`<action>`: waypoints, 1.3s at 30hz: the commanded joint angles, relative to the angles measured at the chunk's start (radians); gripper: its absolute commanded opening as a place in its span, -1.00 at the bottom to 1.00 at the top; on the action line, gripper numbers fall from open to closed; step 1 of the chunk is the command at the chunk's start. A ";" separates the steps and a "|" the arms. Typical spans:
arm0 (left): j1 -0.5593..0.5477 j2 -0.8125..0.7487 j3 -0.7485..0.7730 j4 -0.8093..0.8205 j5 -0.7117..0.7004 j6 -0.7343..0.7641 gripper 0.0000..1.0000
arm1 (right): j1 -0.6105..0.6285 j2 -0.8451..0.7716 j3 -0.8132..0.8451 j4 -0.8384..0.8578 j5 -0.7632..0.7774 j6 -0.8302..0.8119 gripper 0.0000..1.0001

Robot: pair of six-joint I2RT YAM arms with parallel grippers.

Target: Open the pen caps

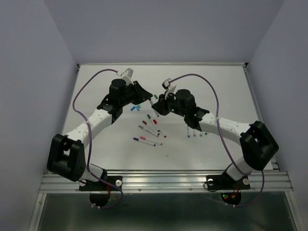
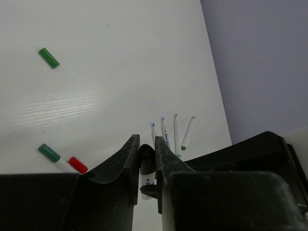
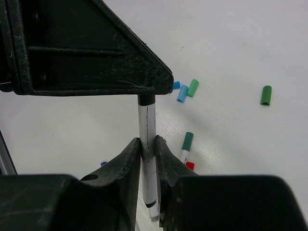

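A white pen barrel [image 3: 147,126] with a black cap [image 3: 147,99] is held between both grippers above the table. My left gripper [image 2: 147,143] is shut on the black cap [image 2: 147,156]. My right gripper [image 3: 147,141] is shut on the barrel just below the cap. In the top view the two grippers meet at the table's middle, the left [image 1: 146,99] and the right [image 1: 159,107]. Loose caps lie on the table: a green one [image 3: 266,95], another green one [image 3: 193,87] and a blue one [image 3: 182,93].
Several capped pens [image 1: 147,130] lie in front of the grippers, among them one with a teal cap [image 3: 187,142] and one with a red cap [image 2: 77,164]. Several uncapped pens [image 2: 175,134] lie side by side under the right arm [image 1: 195,132]. Grey walls surround the white table [image 1: 202,82].
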 commanded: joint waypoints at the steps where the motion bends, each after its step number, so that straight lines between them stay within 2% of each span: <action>1: -0.017 -0.048 0.065 0.023 -0.043 -0.028 -1.00 | 0.002 0.012 0.023 0.031 -0.076 -0.043 -0.99; 5: 0.069 0.003 0.208 -0.022 -0.157 0.006 -1.00 | 0.002 -0.014 -0.069 -0.043 -0.211 -0.008 -0.99; 9: 0.153 0.093 0.378 -0.031 -0.287 0.014 -1.00 | 0.105 -0.106 -0.214 -0.109 -0.253 0.044 -0.99; 11: 0.184 0.126 0.478 -0.045 -0.276 0.015 -1.00 | 0.129 -0.175 -0.273 -0.104 -0.283 0.089 -0.99; 14: 0.219 0.156 0.530 -0.032 -0.257 -0.003 -1.00 | 0.152 -0.241 -0.377 -0.074 -0.320 0.204 -0.99; 16: 0.228 0.159 0.541 -0.035 -0.265 0.001 -1.00 | 0.152 -0.300 -0.411 -0.095 -0.305 0.218 -0.99; 18: 0.230 0.153 0.530 -0.060 -0.266 0.003 -1.00 | 0.152 -0.353 -0.420 -0.135 -0.230 0.227 -0.99; 19: 0.230 0.135 0.489 -0.068 -0.272 0.005 -1.00 | 0.152 -0.367 -0.417 -0.149 -0.132 0.232 -0.99; 21: 0.230 0.114 0.435 -0.104 -0.289 0.001 -1.00 | 0.142 -0.380 -0.405 -0.178 -0.044 0.229 -0.99; 22: 0.230 0.095 0.374 -0.121 -0.306 0.003 -1.00 | 0.142 -0.374 -0.387 -0.210 0.067 0.239 -0.99; 24: 0.230 0.086 0.316 -0.186 -0.315 0.003 -1.00 | 0.126 -0.355 -0.371 -0.250 0.152 0.249 -0.99; 25: 0.230 0.087 0.261 -0.199 -0.308 0.005 -1.00 | 0.111 -0.325 -0.359 -0.265 0.278 0.262 -0.99; 28: 0.222 0.124 0.184 -0.268 -0.277 0.020 -1.00 | 0.053 -0.266 -0.307 -0.305 0.397 0.311 -0.99; 30: 0.210 0.147 0.161 -0.327 -0.294 0.026 -1.00 | 0.021 -0.205 -0.281 -0.305 0.402 0.338 -0.99; 34: 0.187 0.176 0.090 -0.330 -0.311 0.034 -1.00 | -0.033 -0.111 -0.233 -0.307 0.448 0.348 -0.97; 39: 0.167 0.207 0.078 -0.345 -0.341 0.046 -1.00 | -0.062 -0.038 -0.212 -0.307 0.482 0.350 -0.90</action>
